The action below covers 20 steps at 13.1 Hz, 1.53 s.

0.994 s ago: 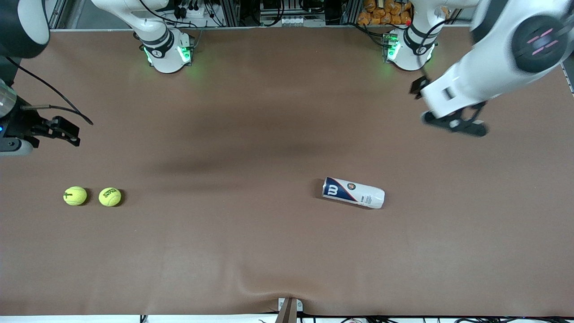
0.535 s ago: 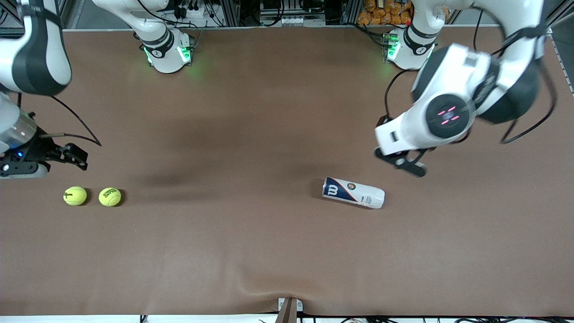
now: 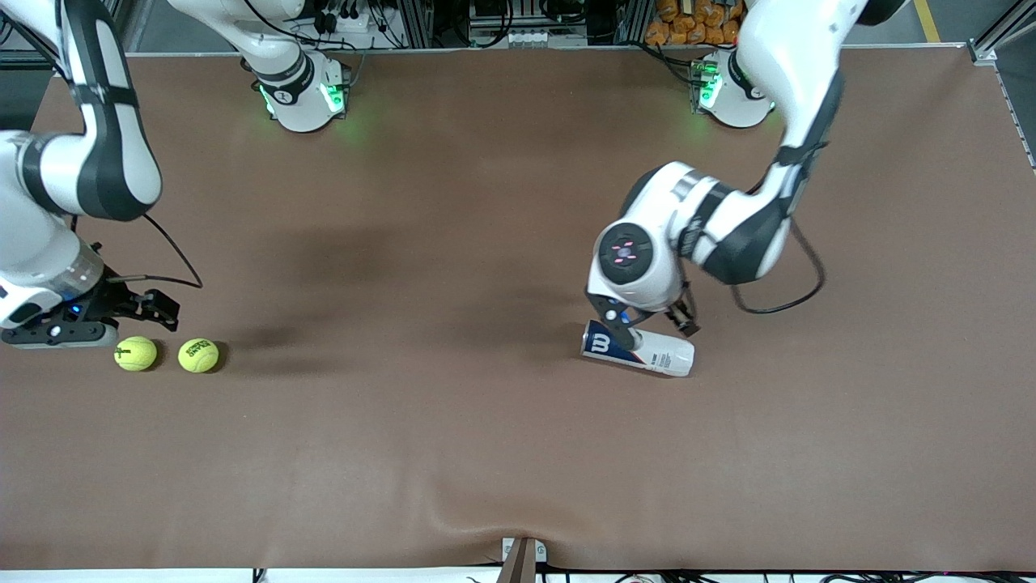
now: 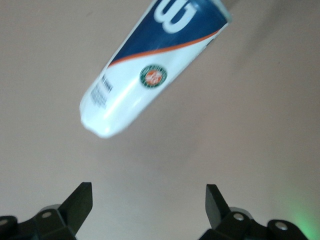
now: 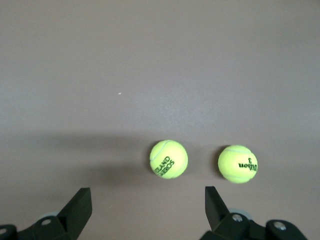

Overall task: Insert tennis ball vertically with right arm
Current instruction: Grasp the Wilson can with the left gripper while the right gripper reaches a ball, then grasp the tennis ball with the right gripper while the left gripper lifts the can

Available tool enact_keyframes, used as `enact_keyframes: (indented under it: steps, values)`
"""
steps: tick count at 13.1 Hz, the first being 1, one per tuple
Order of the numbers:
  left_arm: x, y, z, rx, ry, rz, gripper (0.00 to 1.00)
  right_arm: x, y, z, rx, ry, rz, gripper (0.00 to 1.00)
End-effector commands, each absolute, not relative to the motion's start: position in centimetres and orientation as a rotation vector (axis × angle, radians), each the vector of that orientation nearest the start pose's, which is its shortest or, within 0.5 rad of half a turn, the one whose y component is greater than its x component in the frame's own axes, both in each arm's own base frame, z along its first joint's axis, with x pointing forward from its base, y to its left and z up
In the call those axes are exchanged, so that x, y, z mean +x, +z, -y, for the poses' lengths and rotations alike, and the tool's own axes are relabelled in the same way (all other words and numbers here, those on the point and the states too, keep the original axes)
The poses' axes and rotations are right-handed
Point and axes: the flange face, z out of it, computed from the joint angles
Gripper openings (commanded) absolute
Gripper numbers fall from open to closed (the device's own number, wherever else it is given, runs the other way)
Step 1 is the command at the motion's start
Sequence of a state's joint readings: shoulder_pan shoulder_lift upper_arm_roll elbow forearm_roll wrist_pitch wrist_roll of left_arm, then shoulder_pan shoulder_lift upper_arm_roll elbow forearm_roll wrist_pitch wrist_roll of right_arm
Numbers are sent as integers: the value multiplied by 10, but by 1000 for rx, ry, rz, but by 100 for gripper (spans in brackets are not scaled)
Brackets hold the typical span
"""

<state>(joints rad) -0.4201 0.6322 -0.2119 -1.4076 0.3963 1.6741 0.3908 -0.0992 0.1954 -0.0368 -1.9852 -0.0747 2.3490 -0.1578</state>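
Tennis balls (image 3: pixel 136 354) (image 3: pixel 198 355), two, near table's (image 3: pixel 486 453) right-arm edge, right gripper (image 3: pixel 105 312) splayed above; left gripper (image 3: pixel 647 320) splayed over lying can (image 3: pixel 639 349).

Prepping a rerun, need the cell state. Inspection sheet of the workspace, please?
Surface: brown table cover, wrinkled at the edge nearest the front camera.
Job's things: two tennis balls side by side toward the right arm's end; ball can lying on its side toward the left arm's end.
Clutter: nothing seen.
Grippers: right claw open, by the balls, holding nothing; left claw open over the can, not gripping it.
Cables: black cable looping off the left arm; another off the right wrist.
Surroundings: arm bases lit green; equipment racks along that edge.
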Motion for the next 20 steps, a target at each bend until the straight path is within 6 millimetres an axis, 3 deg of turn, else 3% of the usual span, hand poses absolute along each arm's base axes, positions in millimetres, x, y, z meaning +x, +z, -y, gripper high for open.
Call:
enact_keyframes:
  steps: [1, 5, 11, 17, 20]
  values:
    - [594, 288, 356, -2284, 391, -1623, 100, 601, 340, 114, -3227, -275, 158, 100]
    - [604, 239, 368, -2146, 249, -1831, 100, 605, 289, 120, -3218, -277, 137, 100]
    - [594, 186, 376, -2017, 177, -1924, 100, 597, 228, 120, -3209, -382, 138, 100]
    - [589, 166, 382, -2011, 166, -1939, 100, 596, 199, 119, -3204, -408, 140, 100]
    - [590, 165, 381, -2011, 162, -1937, 100, 595, 192, 118, -3202, -399, 142, 100]
